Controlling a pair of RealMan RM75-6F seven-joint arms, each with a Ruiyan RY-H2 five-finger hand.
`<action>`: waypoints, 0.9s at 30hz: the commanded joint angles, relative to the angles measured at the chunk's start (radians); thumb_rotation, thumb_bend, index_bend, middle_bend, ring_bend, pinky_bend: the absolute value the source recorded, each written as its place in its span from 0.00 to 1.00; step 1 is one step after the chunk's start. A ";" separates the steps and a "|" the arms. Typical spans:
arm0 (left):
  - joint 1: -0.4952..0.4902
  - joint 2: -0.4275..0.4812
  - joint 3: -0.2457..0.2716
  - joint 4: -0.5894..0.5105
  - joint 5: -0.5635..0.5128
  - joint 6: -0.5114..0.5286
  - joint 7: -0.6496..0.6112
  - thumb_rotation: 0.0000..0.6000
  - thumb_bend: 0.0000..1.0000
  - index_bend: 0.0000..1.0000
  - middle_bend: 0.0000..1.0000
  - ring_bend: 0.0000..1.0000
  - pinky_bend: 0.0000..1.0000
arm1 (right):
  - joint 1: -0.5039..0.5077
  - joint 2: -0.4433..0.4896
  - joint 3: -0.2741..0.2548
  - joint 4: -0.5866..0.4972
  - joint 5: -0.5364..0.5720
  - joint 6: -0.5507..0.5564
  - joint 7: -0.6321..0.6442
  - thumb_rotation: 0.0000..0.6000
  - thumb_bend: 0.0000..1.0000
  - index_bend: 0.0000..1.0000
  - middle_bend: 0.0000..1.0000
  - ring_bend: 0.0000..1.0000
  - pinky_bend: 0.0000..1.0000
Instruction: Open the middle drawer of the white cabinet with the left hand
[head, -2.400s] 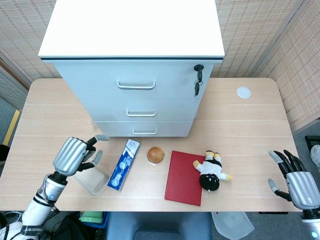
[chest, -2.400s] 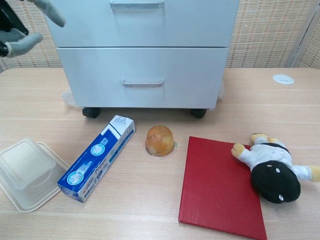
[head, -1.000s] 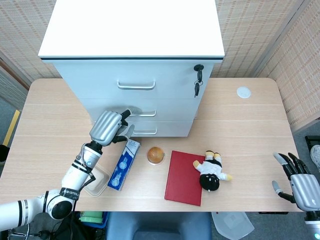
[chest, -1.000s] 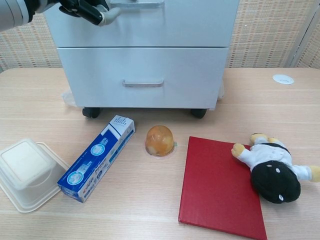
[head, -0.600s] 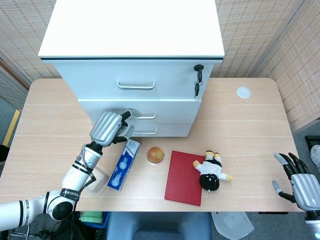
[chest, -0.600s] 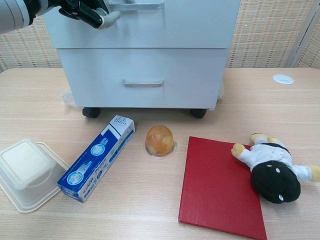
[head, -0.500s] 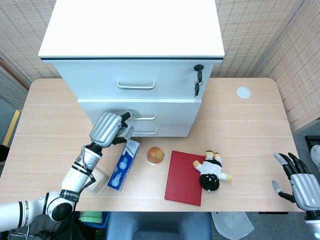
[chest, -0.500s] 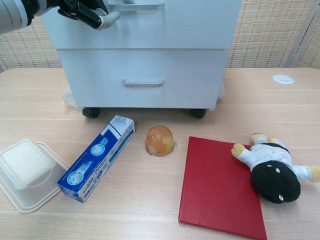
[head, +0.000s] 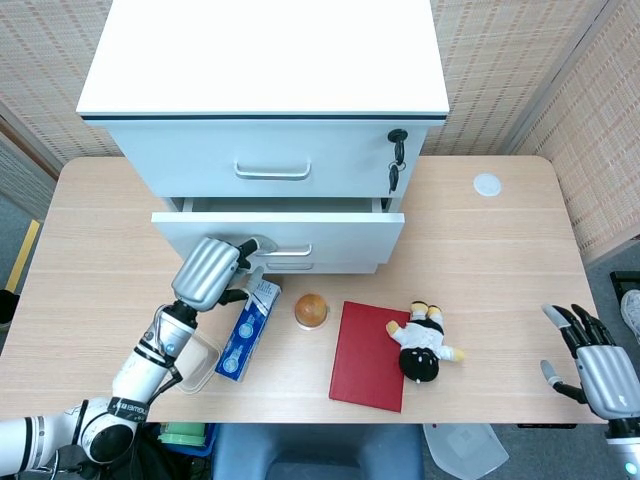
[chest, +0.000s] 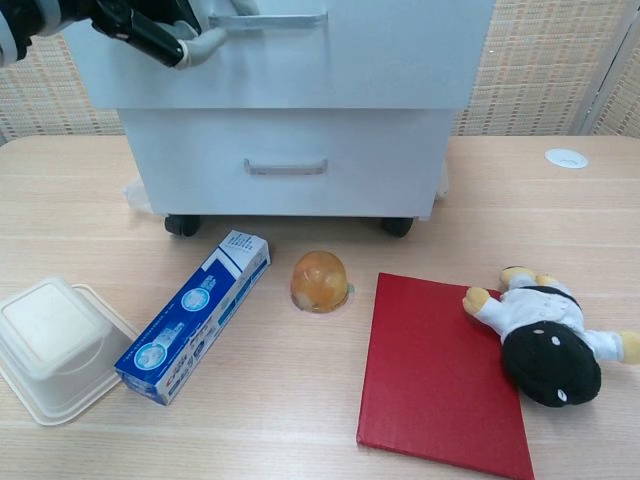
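Now the left hand (head: 208, 271) grips the middle drawer's handle (head: 283, 250).
Middle drawer (head: 330, 228) stands partly out of the white cabinet (head: 265, 60) — above the toothpaste box (head: 248, 329); right hand (head: 601, 369) spread, holding nothing — well apart at the table (head: 480, 270) edge.

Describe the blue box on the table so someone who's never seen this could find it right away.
Start at the white cabinet, then look at the table just below its left front corner. The blue and white box lies flat and slanted between a clear plastic container and a small orange dome; it is the only long blue thing there.
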 joint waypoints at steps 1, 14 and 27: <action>0.009 0.004 0.007 -0.012 0.008 0.016 0.008 1.00 0.51 0.35 0.97 1.00 1.00 | 0.002 0.001 0.000 -0.002 -0.001 -0.002 -0.002 1.00 0.33 0.09 0.11 0.04 0.10; 0.051 0.015 0.047 -0.077 0.056 0.085 0.078 1.00 0.51 0.36 0.97 1.00 1.00 | 0.009 0.001 -0.001 -0.009 -0.002 -0.012 -0.012 1.00 0.33 0.09 0.11 0.04 0.10; 0.079 0.017 0.084 -0.124 0.109 0.118 0.146 1.00 0.51 0.37 0.97 1.00 1.00 | 0.012 0.001 -0.002 -0.010 0.001 -0.018 -0.015 1.00 0.33 0.09 0.11 0.04 0.10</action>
